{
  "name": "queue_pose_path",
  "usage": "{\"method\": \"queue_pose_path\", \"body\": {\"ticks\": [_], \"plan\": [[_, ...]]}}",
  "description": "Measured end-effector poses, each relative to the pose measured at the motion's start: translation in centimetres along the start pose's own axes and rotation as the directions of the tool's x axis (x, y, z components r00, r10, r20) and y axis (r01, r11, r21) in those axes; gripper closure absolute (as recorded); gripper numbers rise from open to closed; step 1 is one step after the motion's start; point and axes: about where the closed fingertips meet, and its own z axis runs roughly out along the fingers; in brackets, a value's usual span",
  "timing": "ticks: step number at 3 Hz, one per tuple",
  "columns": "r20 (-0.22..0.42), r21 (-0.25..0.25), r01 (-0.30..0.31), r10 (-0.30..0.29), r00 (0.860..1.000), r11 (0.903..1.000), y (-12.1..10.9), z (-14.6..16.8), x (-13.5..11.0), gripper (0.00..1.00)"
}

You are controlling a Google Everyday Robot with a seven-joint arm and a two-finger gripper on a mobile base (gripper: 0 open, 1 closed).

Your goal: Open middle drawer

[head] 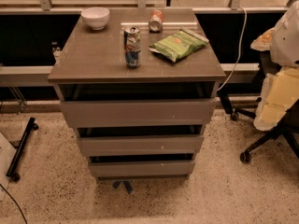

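Observation:
A grey-brown cabinet (84, 59) stands in the middle of the camera view with three flat handleless drawer fronts. The middle drawer (140, 145) has the medium-height front, between the tallest front (138, 113) above and the shallowest front (141, 168) below. All three fronts stand pushed in, each with a dark gap above it. The gripper is in view at the right.
On the cabinet top are a white bowl (95, 17), an upright can (132, 46), a can on its side (156, 20) and a green chip bag (177, 44). A black office chair (271, 101) stands at the right. A black bar (21, 148) lies on the floor at left.

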Motion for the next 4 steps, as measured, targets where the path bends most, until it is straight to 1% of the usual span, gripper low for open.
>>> {"method": "queue_pose_path", "body": {"ticks": [1,2,3,4], "plan": [[0.000,0.000,0.000,0.000,1.000,1.0000,0.0,0.0,0.0,0.00],[0.019,0.029,-0.009,0.009,1.000,0.9995,0.3,0.9,-0.2,0.00],[0.048,0.075,-0.018,0.015,0.999,0.9970,0.8,3.2,-0.8,0.00],[0.079,0.090,-0.044,0.037,0.996,0.9950,1.3,5.5,-1.1,0.00]]}}
